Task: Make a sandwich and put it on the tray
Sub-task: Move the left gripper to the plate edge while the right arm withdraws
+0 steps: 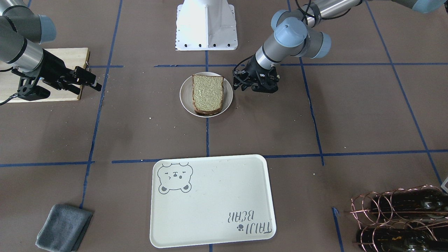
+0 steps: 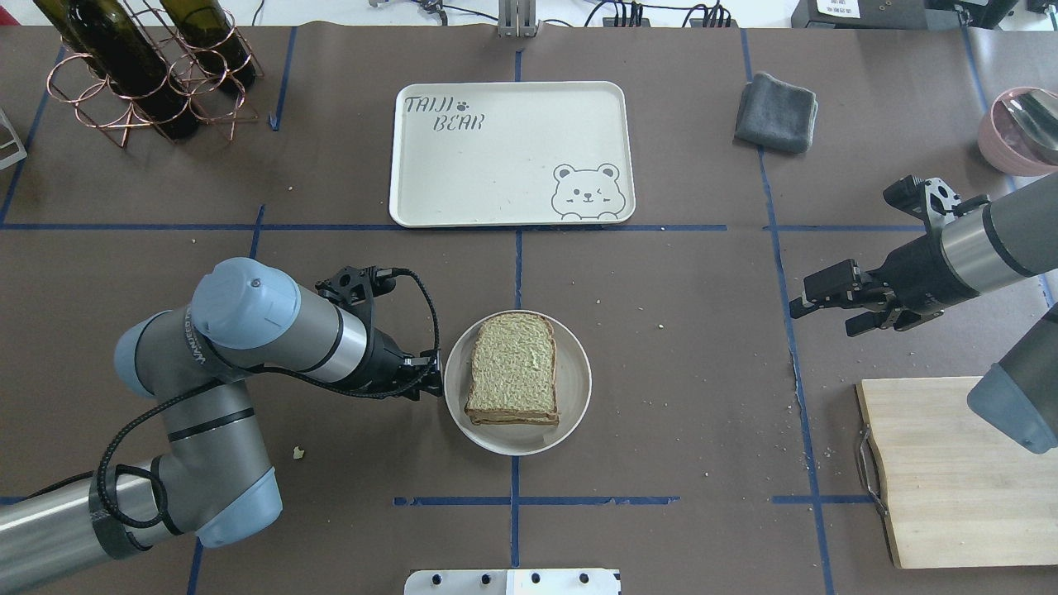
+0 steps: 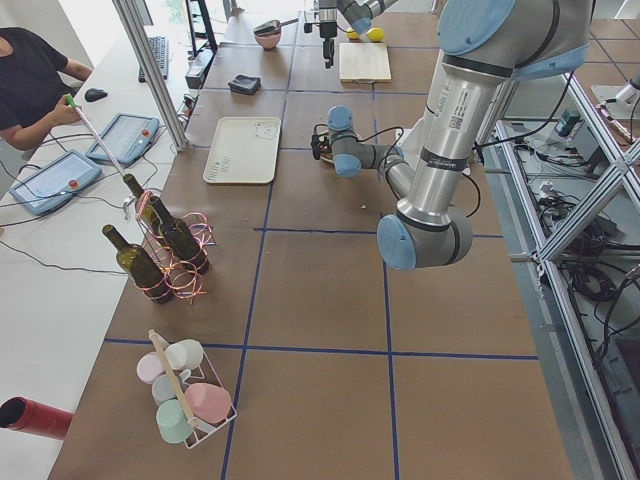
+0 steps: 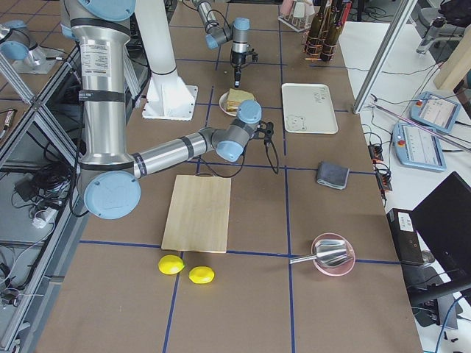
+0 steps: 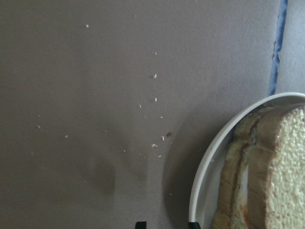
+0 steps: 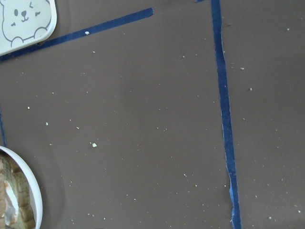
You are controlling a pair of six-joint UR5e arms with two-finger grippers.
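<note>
Sandwich [image 2: 512, 368] was assembled and lay flat on the small white plate [image 2: 574, 397] at table centre. Two bread slices were stacked, and in the left wrist view a strip of egg white [image 5: 242, 183] with a bit of orange showed between the crusts. The tray [image 2: 496, 165] sat at 12 o'clock from the plate in the overhead view, well apart from it, with nothing on it.

The left gripper [image 2: 428, 378] was at 9 o'clock of the plate, just beside the rim. Its two tips were parted at the bottom of the wrist view, the gap moderate, and it held nothing. One tip looked very close to the rim; I couldn't tell whether it touched. The right gripper [image 2: 818, 320] hung at 3 o'clock, well away from the plate. Its fingers looked apart and empty, with the cutting board [image 2: 950, 471] at 5 o'clock of it.

Likely handling:
- The sandwich is light and soft, so the crumb would crush under a hard squeeze.
- The layers are loose, so the egg could slip out or the top slice could slide if the stack were tilted.
- The best hold is probably a gentle pinch through both slices at the crust edge facing 9 o'clock, kept level.
- Gripping the plate rim would be the stiffer hold, but the plate is smooth and could slip.

The transfer to the tray was not yet done.
</note>
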